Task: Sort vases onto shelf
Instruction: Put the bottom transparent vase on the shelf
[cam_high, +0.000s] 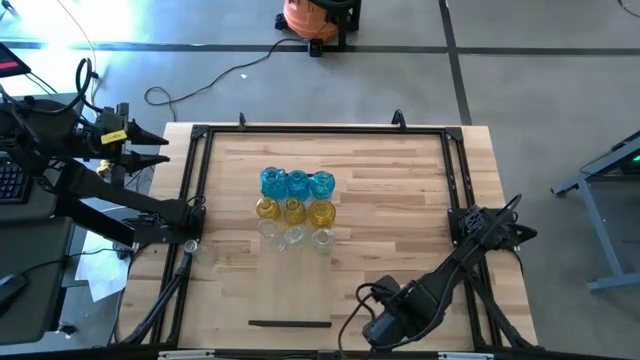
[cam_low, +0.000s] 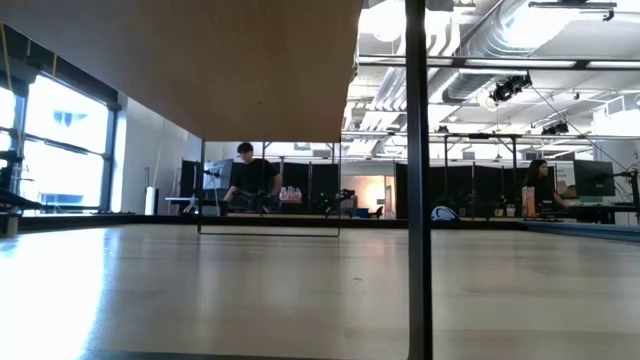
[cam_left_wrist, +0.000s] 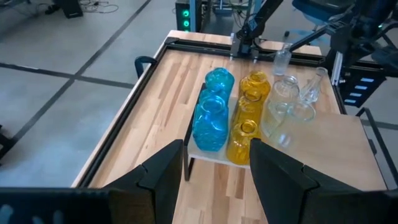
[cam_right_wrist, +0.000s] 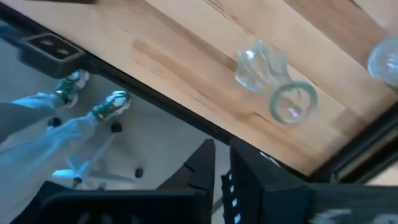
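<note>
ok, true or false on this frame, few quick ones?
1. The blue vases stand in one row beside the yellow vases. True.
2. The left end effector grips a yellow vase. False: it is open and empty, short of the group.
3. One clear vase stands upright near the table's edge. True.
4. The right end effector hovers over the blue row. False: it is by the table's edge, away from the group.
</note>
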